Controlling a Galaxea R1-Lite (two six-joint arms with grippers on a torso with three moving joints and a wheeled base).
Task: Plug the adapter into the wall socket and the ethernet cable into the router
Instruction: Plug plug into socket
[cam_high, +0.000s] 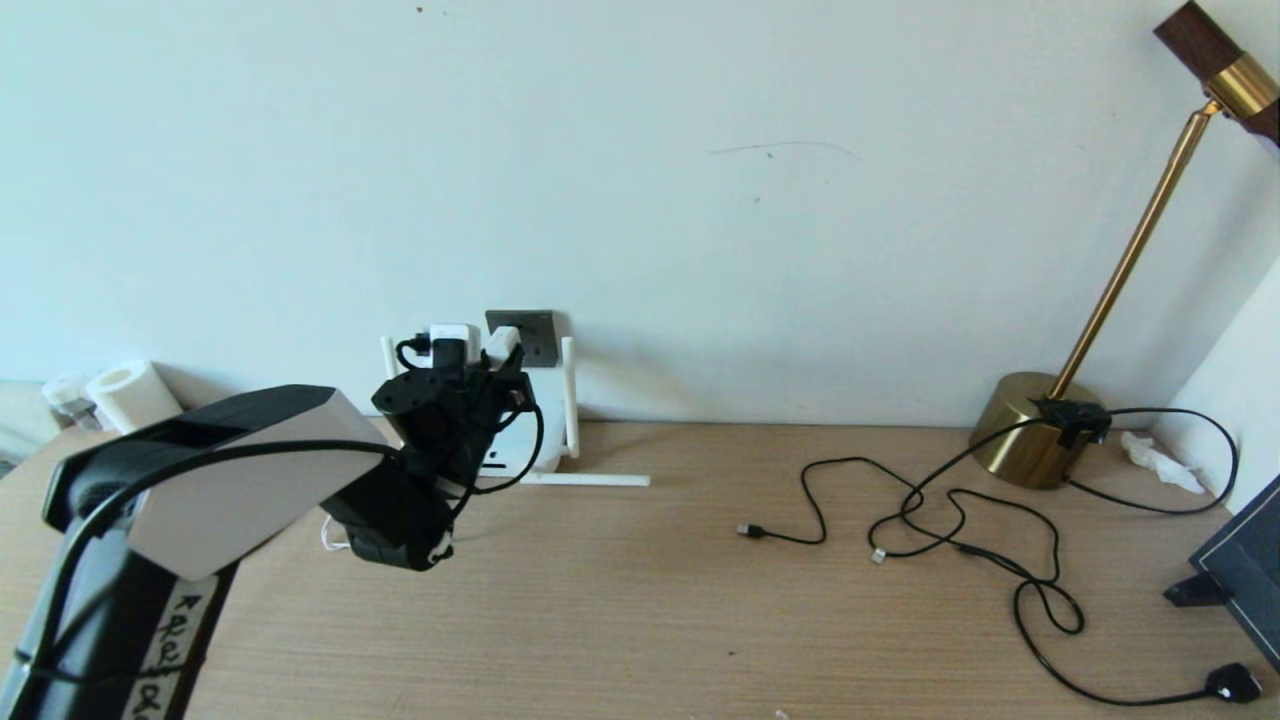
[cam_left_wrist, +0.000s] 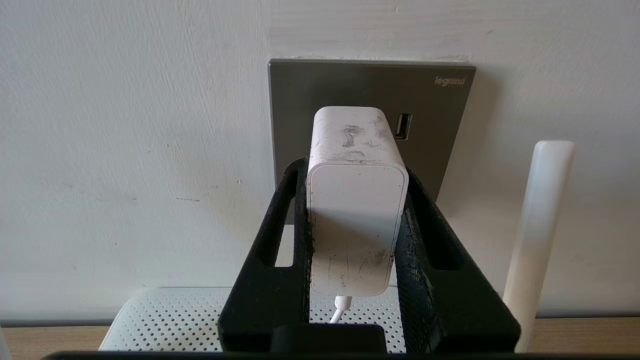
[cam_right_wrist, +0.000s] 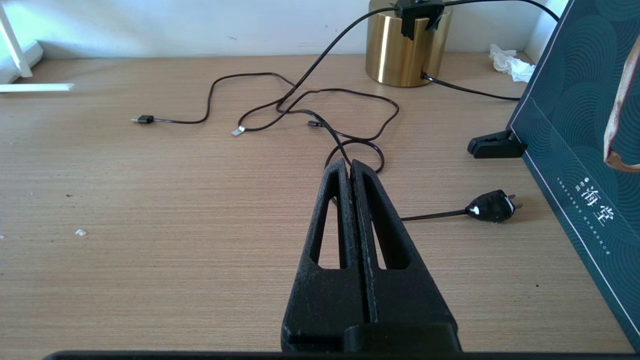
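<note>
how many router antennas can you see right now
3: one antenna upright right of the router, one upright at its left, one lying flat on the desk. The left gripper may hide others.

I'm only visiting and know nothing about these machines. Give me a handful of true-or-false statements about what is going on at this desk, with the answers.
1. The left end effector grips the adapter at the wall socket. True.
2. The right end effector carries a black plug. False: it is shut and empty above the desk; the black plug lies on the wood.
3. The router sits below the wall socket, against the wall. True.
4. The lamp has a silver base. False: it is brass coloured.
5. All of the router's antennas stand upright. False: one antenna lies flat on the desk.
</note>
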